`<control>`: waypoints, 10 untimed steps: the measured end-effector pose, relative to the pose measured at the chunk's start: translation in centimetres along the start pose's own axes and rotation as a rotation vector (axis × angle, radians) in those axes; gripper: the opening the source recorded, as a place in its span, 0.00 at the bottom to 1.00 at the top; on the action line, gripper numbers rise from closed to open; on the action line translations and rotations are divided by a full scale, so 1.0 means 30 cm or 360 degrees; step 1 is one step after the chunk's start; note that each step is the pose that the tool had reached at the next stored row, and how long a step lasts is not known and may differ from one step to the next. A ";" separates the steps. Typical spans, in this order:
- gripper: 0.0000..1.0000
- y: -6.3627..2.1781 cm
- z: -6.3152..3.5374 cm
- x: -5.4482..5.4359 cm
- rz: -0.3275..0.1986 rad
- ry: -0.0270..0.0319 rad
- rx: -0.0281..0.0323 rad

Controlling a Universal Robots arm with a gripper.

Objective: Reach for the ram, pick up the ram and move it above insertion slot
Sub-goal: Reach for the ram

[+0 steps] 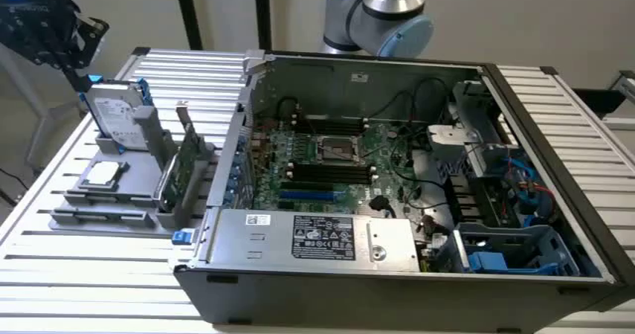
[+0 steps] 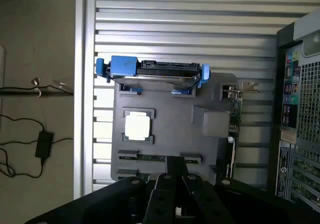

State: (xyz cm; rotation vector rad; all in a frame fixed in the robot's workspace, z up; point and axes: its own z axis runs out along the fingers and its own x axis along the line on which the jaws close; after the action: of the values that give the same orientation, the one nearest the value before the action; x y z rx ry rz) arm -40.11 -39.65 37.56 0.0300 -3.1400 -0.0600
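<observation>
The ram (image 2: 150,158) lies flat in a slot of the grey holder tray (image 2: 200,146), just beside the square processor (image 2: 137,125). A blue-railed hard drive (image 2: 152,70) stands farther along the tray. The tool (image 2: 176,165) hangs above the tray, closed on nothing. In the exterior view the tray sits at nine o'clock from the open computer case (image 1: 397,274), both on a bench (image 1: 555,103) of ribbed metal slats. A pale wall stands behind, and a black cable with its adapter (image 2: 42,144) lies on the floor.
</observation>
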 end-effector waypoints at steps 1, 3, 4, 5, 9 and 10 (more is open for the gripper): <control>0.11 0.000 0.000 0.000 0.0000 0.00000 0.00000; 0.11 0.000 0.000 0.000 0.0000 0.00000 0.00000; 0.11 0.000 0.000 0.000 0.0000 0.00000 0.00000; 0.11 0.000 0.000 0.000 0.0000 0.00000 0.00000; 0.11 0.000 0.000 0.000 0.0000 0.00000 0.00000; 0.11 0.000 0.000 0.000 0.0000 0.00000 0.00000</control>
State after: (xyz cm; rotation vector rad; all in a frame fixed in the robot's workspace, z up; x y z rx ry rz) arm -40.11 -39.65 37.56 0.0300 -3.1400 -0.0600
